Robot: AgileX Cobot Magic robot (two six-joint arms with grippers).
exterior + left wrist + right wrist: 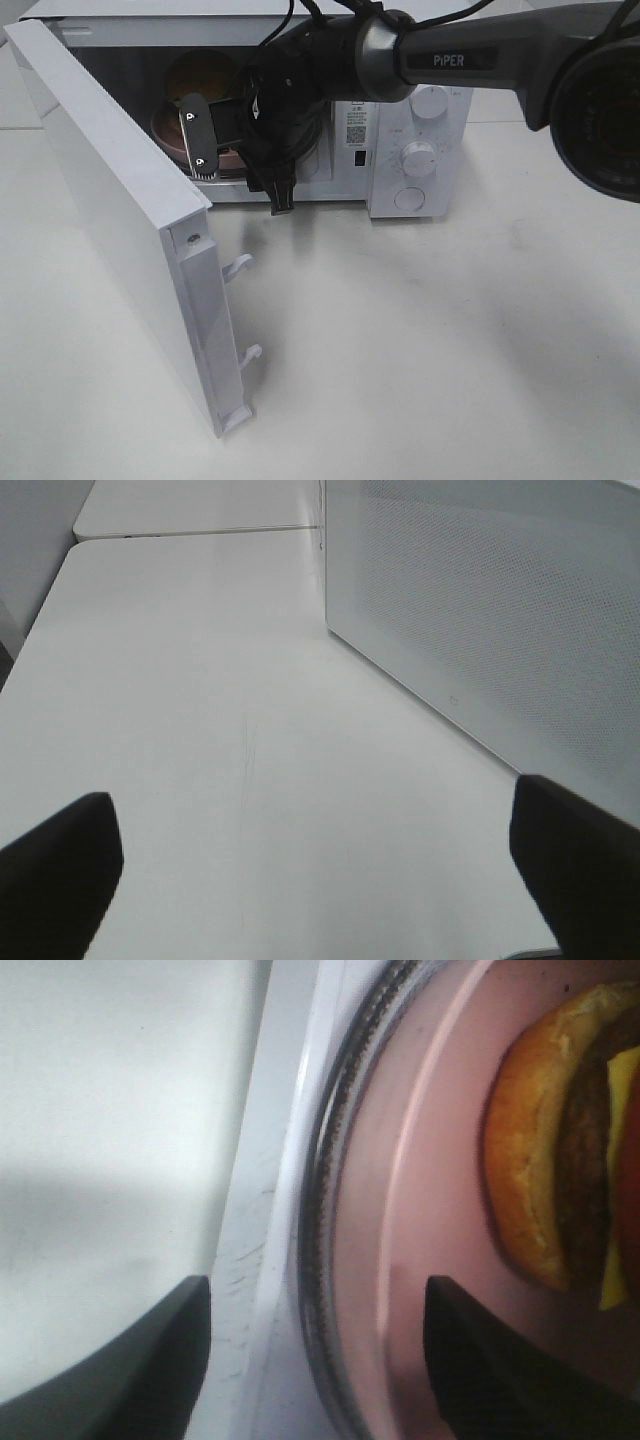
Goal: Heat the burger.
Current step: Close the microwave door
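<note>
The white counter [450, 350] fills most of what I can see. At its far side stands a white microwave [420, 110], its door [110, 200] swung wide open to the left. The right arm [450, 55] — dark, reaching across from the right — ends at the oven's mouth. Inside the cavity lies a glass turntable [325, 1210], on it a flat pink plate [430, 1160], and on the plate sits the burger [540, 1160], showing golden bun, dark patty, a bit of yellow cheese and some red. The right pincer [315, 1360] stands parted and grips nothing. One finger hangs over the plate and the other outside the turntable, so both rims run between them. The burger is clear of both fingers. The left pincer [320, 880] is spread wide over bare counter beside the microwave's open door — nothing lies between its fingers.
</note>
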